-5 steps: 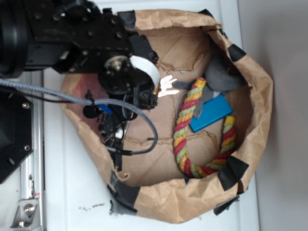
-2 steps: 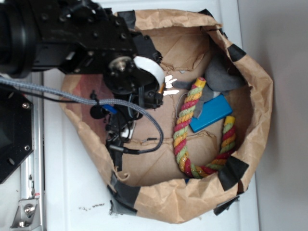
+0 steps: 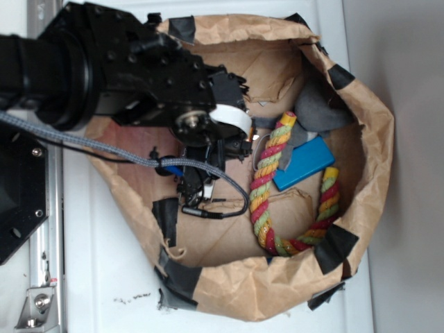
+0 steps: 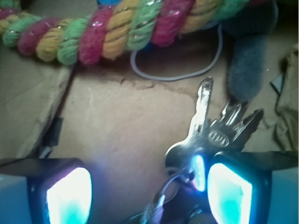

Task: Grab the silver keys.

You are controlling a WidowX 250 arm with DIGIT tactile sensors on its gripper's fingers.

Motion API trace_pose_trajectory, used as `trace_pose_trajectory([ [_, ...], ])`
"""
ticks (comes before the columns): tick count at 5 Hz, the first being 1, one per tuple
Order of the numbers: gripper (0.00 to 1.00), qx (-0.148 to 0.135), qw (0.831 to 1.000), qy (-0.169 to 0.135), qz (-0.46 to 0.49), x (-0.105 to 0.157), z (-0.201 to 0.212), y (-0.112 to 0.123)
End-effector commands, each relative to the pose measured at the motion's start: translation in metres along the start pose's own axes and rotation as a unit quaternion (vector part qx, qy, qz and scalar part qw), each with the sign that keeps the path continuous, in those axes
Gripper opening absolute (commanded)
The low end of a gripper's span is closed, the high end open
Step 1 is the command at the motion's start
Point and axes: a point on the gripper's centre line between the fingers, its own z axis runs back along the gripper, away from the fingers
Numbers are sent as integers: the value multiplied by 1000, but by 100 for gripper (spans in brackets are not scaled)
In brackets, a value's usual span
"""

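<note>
Setting: a brown paper bag (image 3: 361,111), patched with black tape, is laid open on a white desk (image 3: 104,277); its contents are viewed from above.
Arm: a black robot arm (image 3: 125,69) is reached in over the bag's left rim, with a grey braided cable looped beneath it.
Gripper: the gripper (image 4: 149,189) is seen spread open, its two glowing pads set wide apart at the bottom of the wrist view.
Keys: the silver keys (image 4: 212,128) are found on the bag's cardboard floor, near its middle, fanned out just beside the right-hand pad; whether they are touched by it cannot be told. In the overhead view they are mostly hidden by the arm.
Rope: a red, yellow and green rope (image 3: 267,187) is curved along the bag's right side, just beyond the keys.
Block: a blue block (image 3: 304,163) is set beside the rope, towards the bag's right wall.
Cloth: a grey cloth (image 3: 319,107) is tucked near the bag's upper right rim.
</note>
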Motion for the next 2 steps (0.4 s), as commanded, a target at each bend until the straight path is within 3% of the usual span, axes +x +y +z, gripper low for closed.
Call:
trace_pose_trajectory([
  [1,0,-1,1000,-7,2,5,4,9],
  [2,0,-3,1000,-7,4,7,6,9],
])
